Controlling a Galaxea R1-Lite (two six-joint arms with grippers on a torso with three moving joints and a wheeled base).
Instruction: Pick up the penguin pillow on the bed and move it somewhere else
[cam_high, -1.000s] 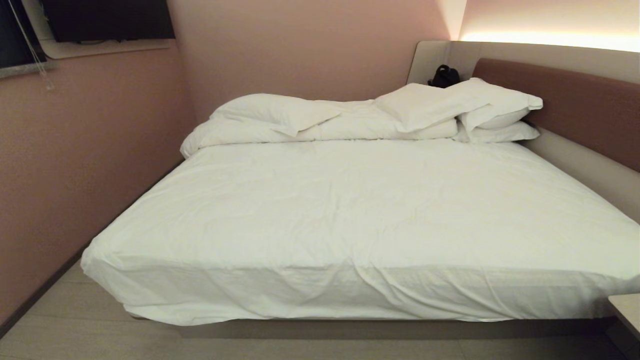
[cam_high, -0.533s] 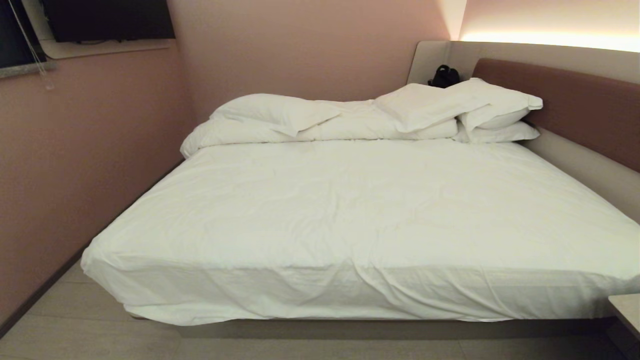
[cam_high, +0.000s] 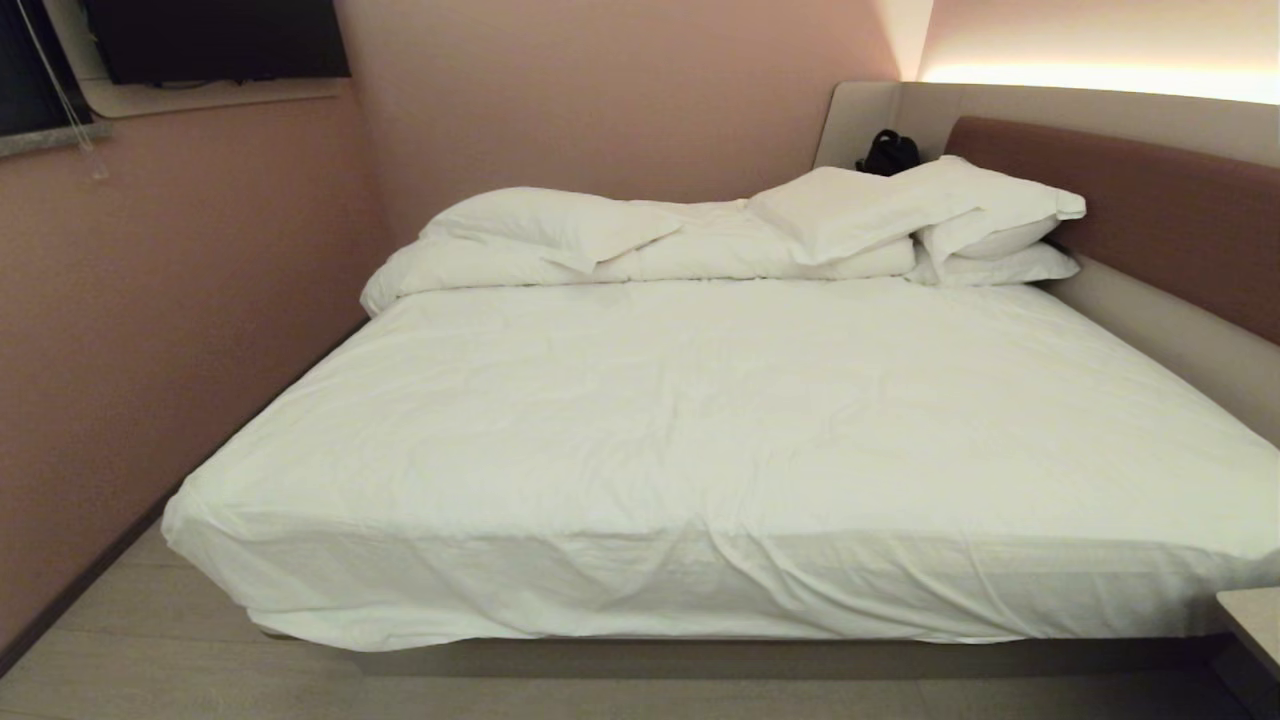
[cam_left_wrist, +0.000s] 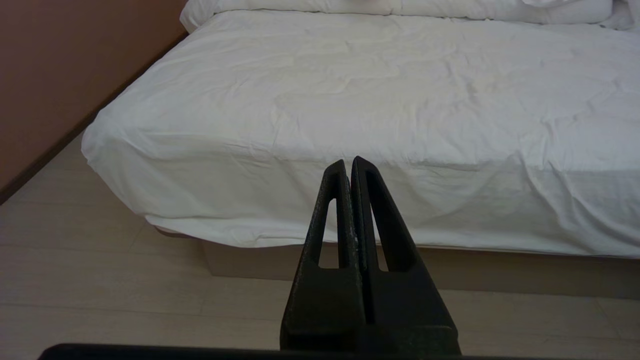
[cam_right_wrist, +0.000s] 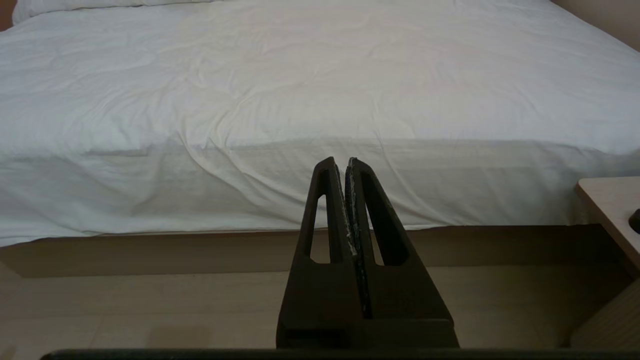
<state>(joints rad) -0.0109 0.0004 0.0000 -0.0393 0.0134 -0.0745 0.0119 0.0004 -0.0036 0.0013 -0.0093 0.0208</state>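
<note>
Large bed w/ wrinkled white sheet (cam_high: 720, 420), beige frame; penguin pillow nowhere in view. Left tool (cam_left_wrist: 348, 165) & right tool (cam_right_wrist: 344, 164) clenched, empty, short of the bed's edge. Pillow likely soft, light: pinch a corner.

bed (cam_high: 700, 430) ahead, pillows (cam_high: 900, 215) stacked at its far right, bag (cam_high: 889, 152) behind them

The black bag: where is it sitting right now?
Head view: the black bag sits at the far right corner, behind the stacked white pillows, beside the brown headboard.
</note>
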